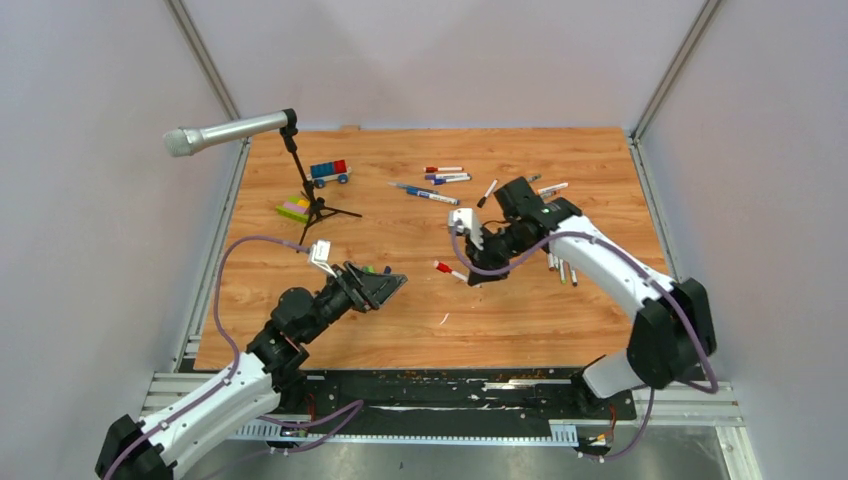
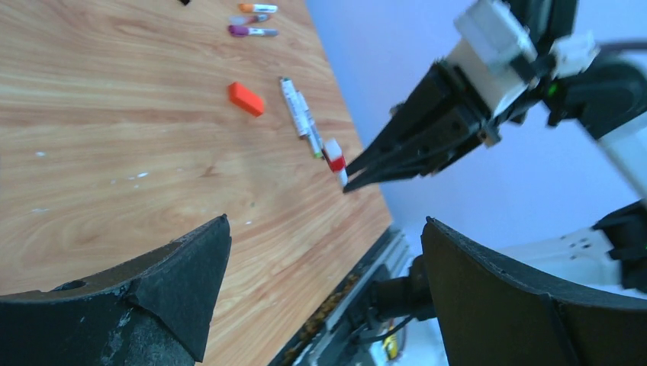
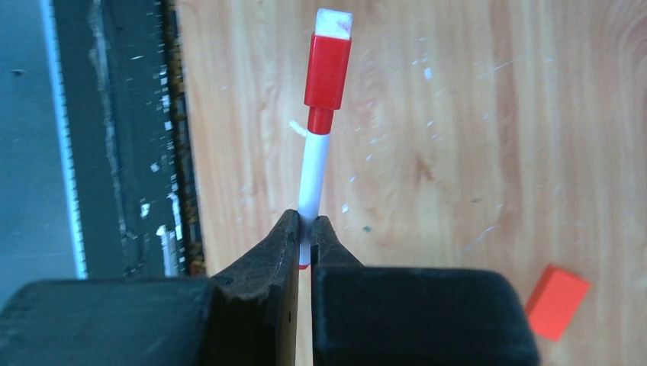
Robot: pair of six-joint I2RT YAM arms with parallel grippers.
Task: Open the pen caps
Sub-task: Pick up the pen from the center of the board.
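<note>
Wooden table (image 1: 520, 310), pale lilac walls (image 1: 450, 60)

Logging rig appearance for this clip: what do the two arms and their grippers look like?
The left arm and right arm have white shells with black joints, and a purple cable loops along each. The left gripper and right gripper have black, wedge-shaped fingers tapering to points.
</note>
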